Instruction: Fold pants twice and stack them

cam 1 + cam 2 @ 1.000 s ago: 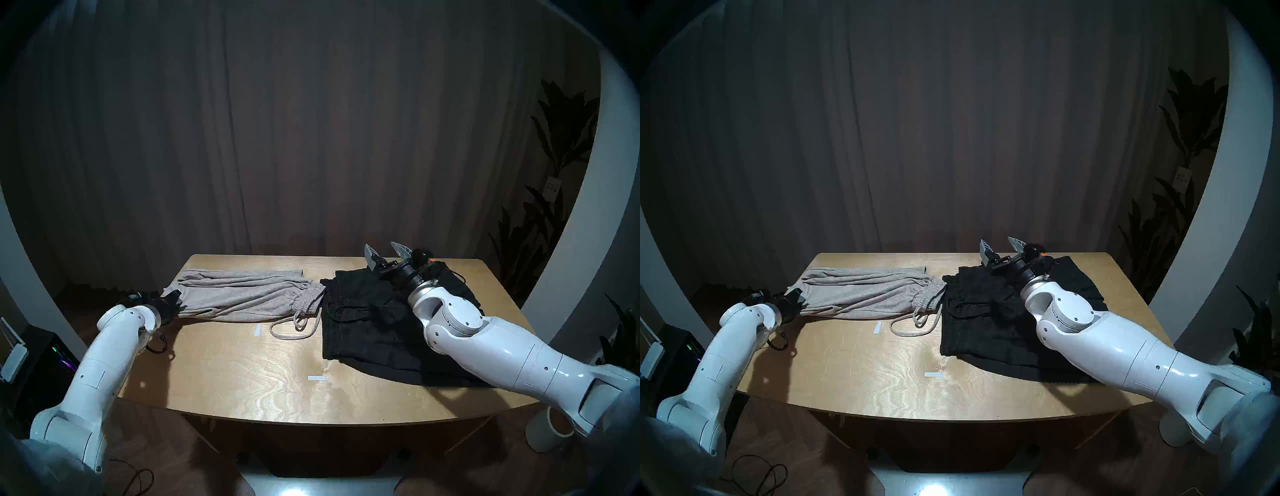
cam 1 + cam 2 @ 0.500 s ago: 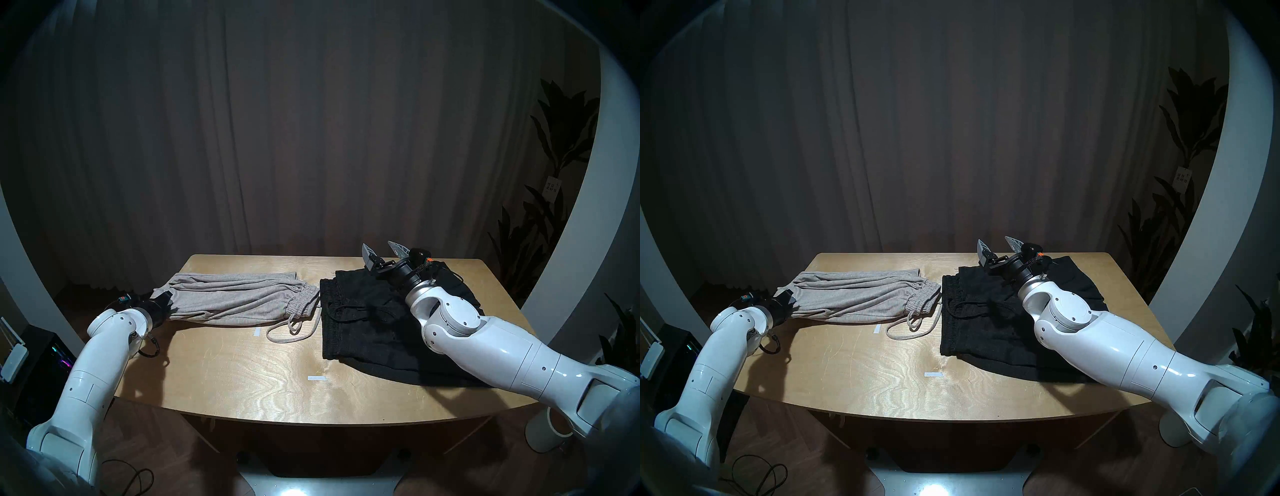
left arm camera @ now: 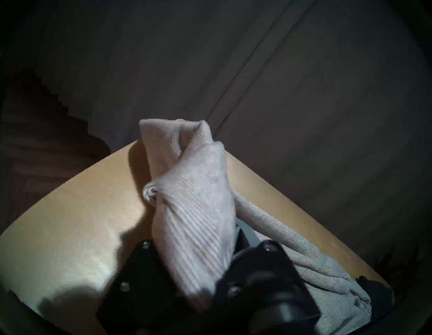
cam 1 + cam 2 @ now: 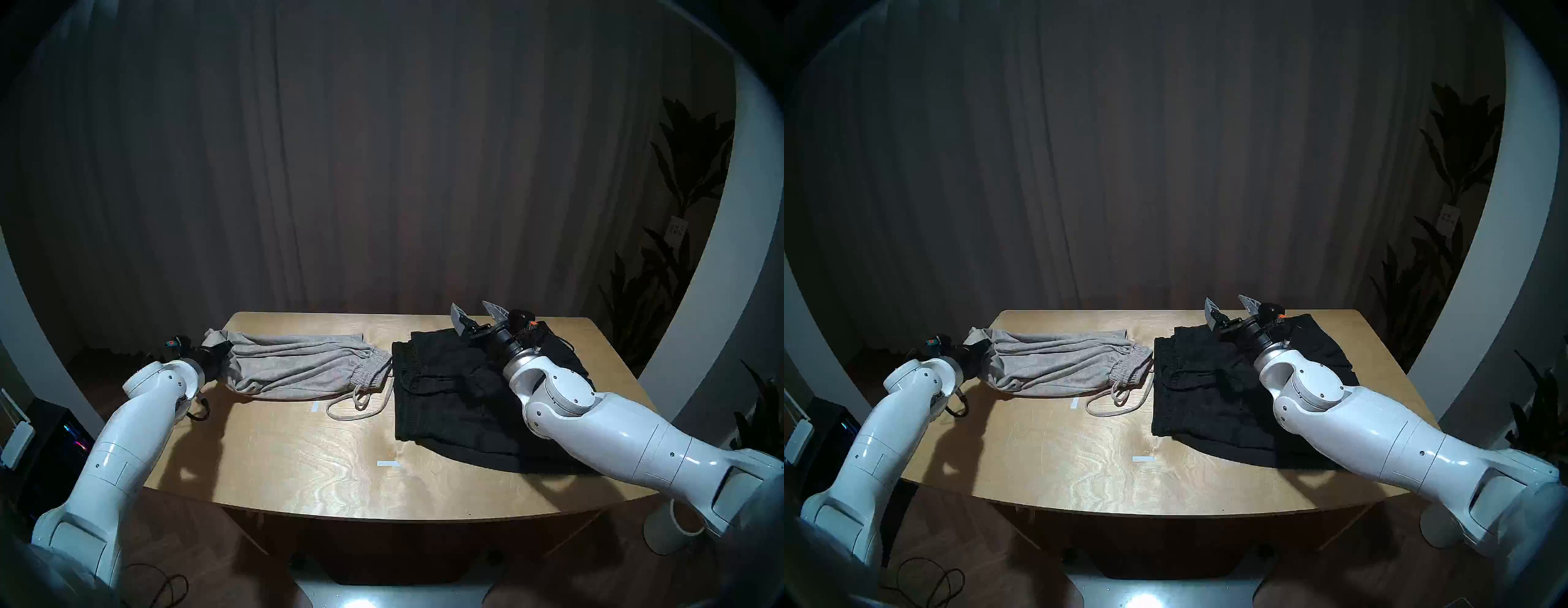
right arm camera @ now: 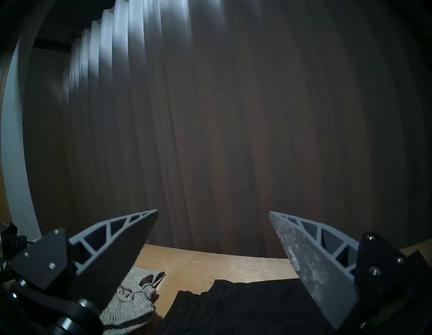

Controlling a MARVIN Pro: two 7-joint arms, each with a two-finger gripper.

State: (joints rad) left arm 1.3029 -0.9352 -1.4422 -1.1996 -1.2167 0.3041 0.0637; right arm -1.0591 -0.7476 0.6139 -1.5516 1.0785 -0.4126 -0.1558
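The light grey pants [image 4: 305, 367] lie bunched across the back left of the table, waistband and pale cord [image 4: 356, 409] toward the middle. My left gripper [image 4: 216, 346] is shut on their leg end, which is lifted and curls over the rest of the cloth; the left wrist view shows the grey pants [image 3: 194, 210] standing up out of the closed jaws. The black pants [image 4: 449, 399] lie flat at the right. My right gripper [image 4: 470, 305] hovers open and empty above their far edge; the right wrist view shows the same right gripper [image 5: 213, 211] with the black pants [image 5: 245, 308] beneath it.
The wooden table [image 4: 297, 467] carries two small white tape marks [image 4: 315, 406] [image 4: 388, 463]. A dark curtain hangs behind. A plant [image 4: 679, 254] stands at the right, a white cylinder [image 4: 674, 530] on the floor at the right, and a dark box [image 4: 63, 437] at the left.
My left gripper first drew the grey leg end left, then lifted it and carried it right, toward the table's middle. The right gripper shifted slightly right and stayed open.
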